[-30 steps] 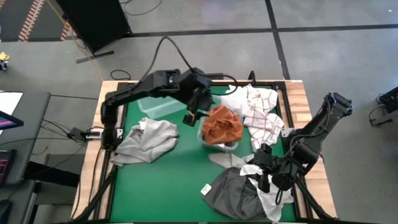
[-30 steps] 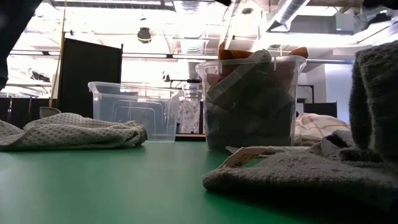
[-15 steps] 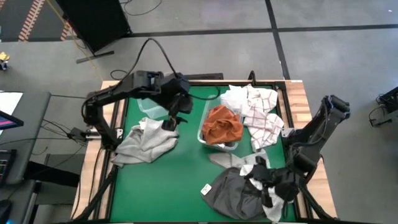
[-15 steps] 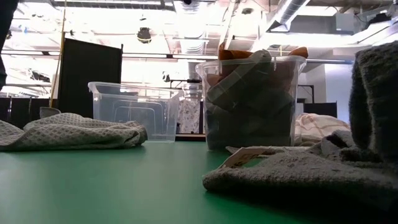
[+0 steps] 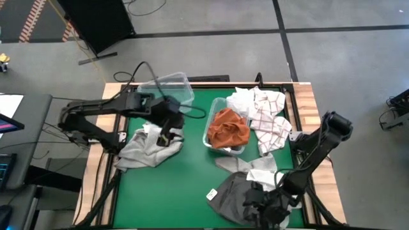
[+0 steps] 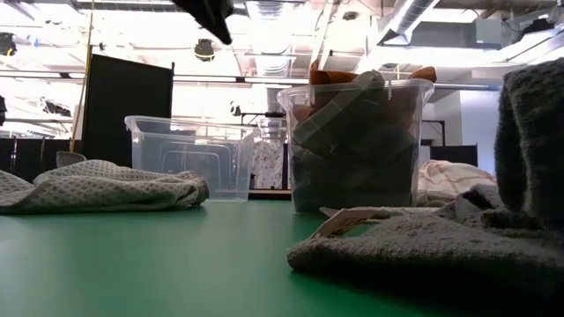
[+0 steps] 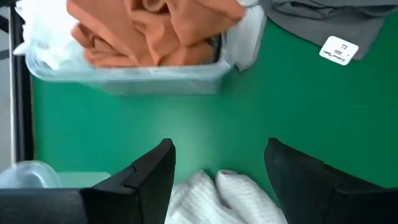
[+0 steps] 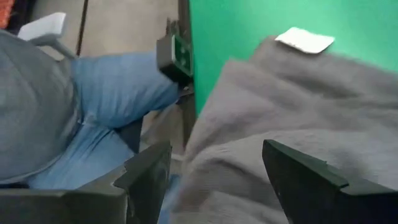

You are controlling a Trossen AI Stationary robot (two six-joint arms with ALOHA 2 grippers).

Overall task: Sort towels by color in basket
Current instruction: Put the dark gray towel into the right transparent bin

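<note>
My left gripper [image 5: 165, 132] is open well above the light grey towel [image 5: 149, 147], which lies crumpled on the table's left side and shows between the fingers in the left wrist view [image 7: 217, 196]. My right gripper [image 5: 257, 204] is open over the dark grey towel [image 5: 235, 195] at the near edge; this towel fills the lower right of the right wrist view [image 8: 298, 106]. The rust orange towel [image 5: 229, 126] sits heaped in a clear basket [image 5: 208, 131] at mid-table. The checked white towel [image 5: 267, 112] lies at the far right. A plain white towel [image 5: 259, 169] lies beside the dark grey one.
An empty clear basket [image 5: 171, 88] stands at the far left. The dark grey towel has a white label [image 5: 211, 194] on the green mat. A person in blue jeans [image 8: 112, 106] is beyond the table's near edge. Bare green mat [image 5: 185, 179] lies between the towels.
My left gripper has gone from beside the orange towel's basket toward the table's left and near edges, ending over the light grey towel. My right gripper has gone toward the near edge and a little left, over the dark grey towel. The towels have stayed in place.
</note>
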